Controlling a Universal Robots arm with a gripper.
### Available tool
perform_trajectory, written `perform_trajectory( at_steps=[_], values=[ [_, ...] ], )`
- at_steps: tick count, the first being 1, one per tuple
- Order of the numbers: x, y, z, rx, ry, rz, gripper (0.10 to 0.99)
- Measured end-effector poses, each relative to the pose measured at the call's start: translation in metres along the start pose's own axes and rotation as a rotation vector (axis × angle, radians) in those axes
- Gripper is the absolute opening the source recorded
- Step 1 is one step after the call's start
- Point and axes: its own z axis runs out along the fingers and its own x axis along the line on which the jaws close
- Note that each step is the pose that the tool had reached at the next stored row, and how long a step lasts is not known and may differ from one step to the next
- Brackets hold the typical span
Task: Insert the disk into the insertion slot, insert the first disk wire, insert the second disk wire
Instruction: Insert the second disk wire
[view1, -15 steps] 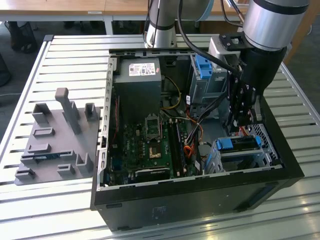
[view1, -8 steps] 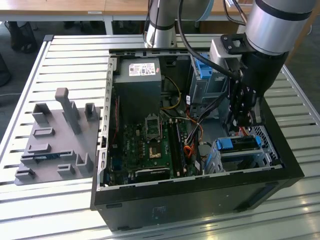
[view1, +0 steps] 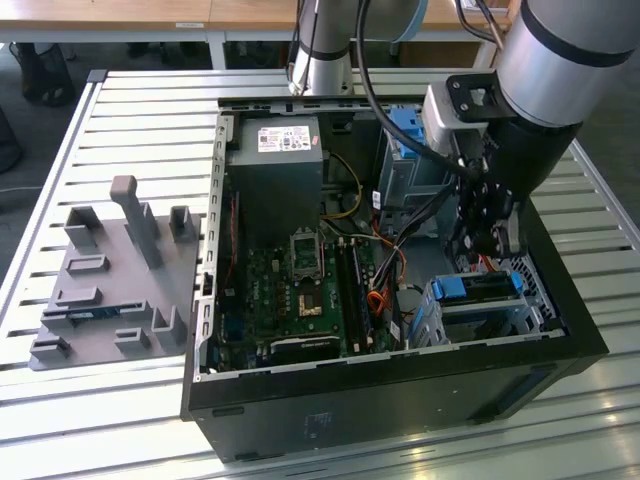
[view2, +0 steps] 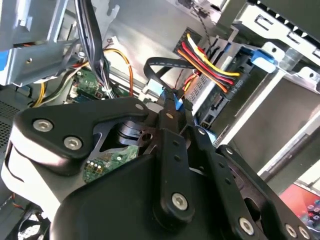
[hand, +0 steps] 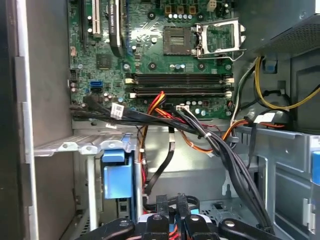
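Exterior view puts your gripper (view1: 487, 243) low at right of centre, just above the disk (view1: 478, 286) seated in the insertion slot (view1: 520, 312). Second wrist view shows it clenched on a blue-tipped black cable (view2: 167, 97); the connector's tip stays hidden.

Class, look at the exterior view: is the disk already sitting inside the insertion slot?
Yes, the disk, with its blue carrier, lies within the insertion slot at the case's corner, just below the gripper.

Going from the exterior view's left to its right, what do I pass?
Grey fixture plate → motherboard → disk in the insertion slot, with the hand above it.
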Motion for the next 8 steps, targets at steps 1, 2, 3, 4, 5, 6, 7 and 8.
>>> perform_trajectory(
  at_steps=[1,2,3,4,5,6,7,8],
  values=[
    [0.0009,-0.0001,-0.0001,0.001,0.0000,0.000,0.196],
    [0.0016,-0.0001,-0.0001,0.002,-0.0001,-0.001,0.196],
    [0.0023,-0.0002,-0.0001,0.003,-0.0003,-0.001,0.196],
    [0.0031,-0.0003,-0.0001,0.004,-0.0003,-0.002,0.196],
    [0.0043,-0.0003,-0.0002,0.005,-0.0003,-0.002,0.196],
    [0.0060,-0.0003,-0.0003,0.006,-0.0005,-0.002,0.196],
    [0.0080,-0.0003,-0.0004,0.007,-0.0008,-0.003,0.196],
    [0.0100,-0.0004,-0.0006,0.008,-0.0008,-0.003,0.196]
  ],
)
